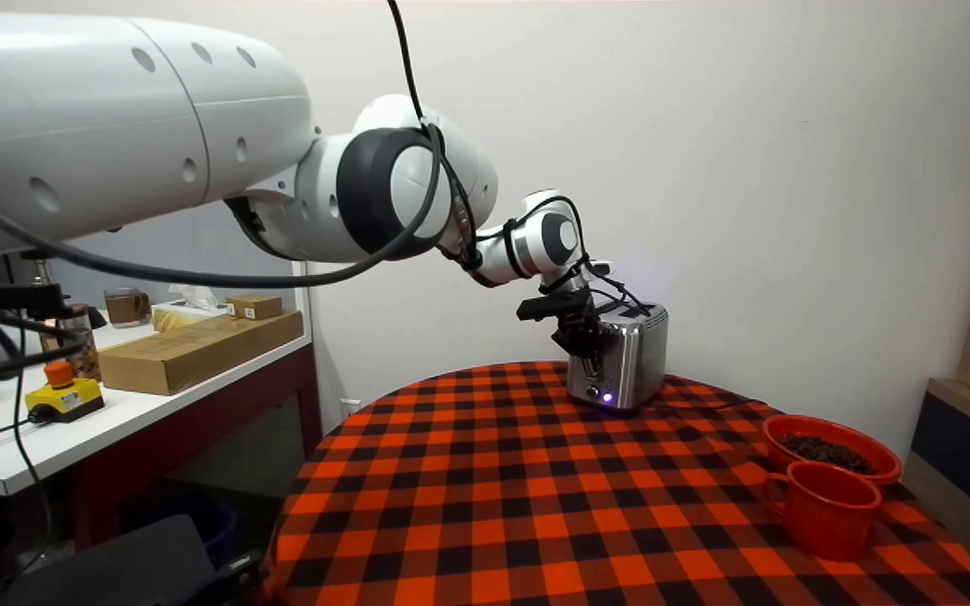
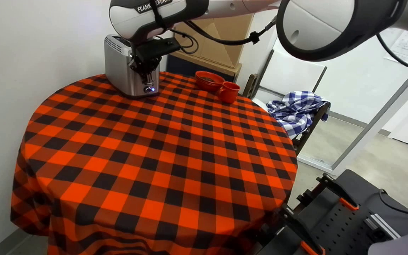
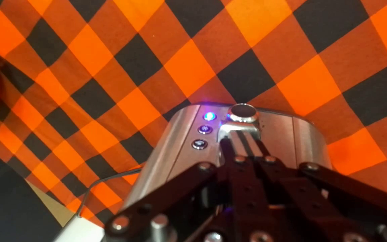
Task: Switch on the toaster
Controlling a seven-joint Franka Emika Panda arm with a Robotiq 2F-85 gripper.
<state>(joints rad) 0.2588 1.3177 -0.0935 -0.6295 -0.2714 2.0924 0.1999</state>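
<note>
I have the round table [image 2: 161, 148], checked in red and black, in both exterior views, my arm [image 1: 274, 118] stretched over it. The toaster [image 1: 635, 362] stands upright near the table's edge; a red bowl [image 2: 209, 86] sits well apart. My gripper [image 3: 246, 141] is at the toaster's front, fingers narrow together, tips by the lever [image 3: 240, 127]; I can't tell whether they touch it. Beside it, one button [image 3: 209, 116] glows blue.
</note>
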